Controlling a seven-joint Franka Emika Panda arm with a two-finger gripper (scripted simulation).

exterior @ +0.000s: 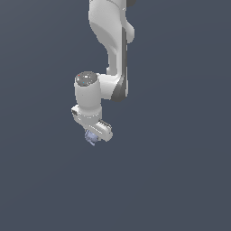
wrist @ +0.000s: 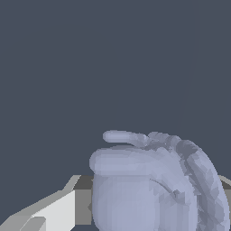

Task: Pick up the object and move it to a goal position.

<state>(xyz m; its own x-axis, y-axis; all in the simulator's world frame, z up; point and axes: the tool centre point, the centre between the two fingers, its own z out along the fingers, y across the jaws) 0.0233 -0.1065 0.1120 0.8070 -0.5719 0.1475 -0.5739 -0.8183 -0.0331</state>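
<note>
**Object held at the arm's tip**

The white Panda arm point(exterior: 110, 49) reaches down from the top of the exterior view. Its gripper point(exterior: 93, 136) is closed on the object point(exterior: 91, 136), a lumpy lavender-blue item that fills the wrist view point(wrist: 149, 185) between the fingers point(wrist: 49, 212).

White arm point(exterior: 110, 40) drops in from above; gripper point(exterior: 93, 136) points down at its lower end; small lavender-blue object point(exterior: 91, 136) sits between the fingers, just below the gripper body; flat dark grey backdrop all round.
</note>
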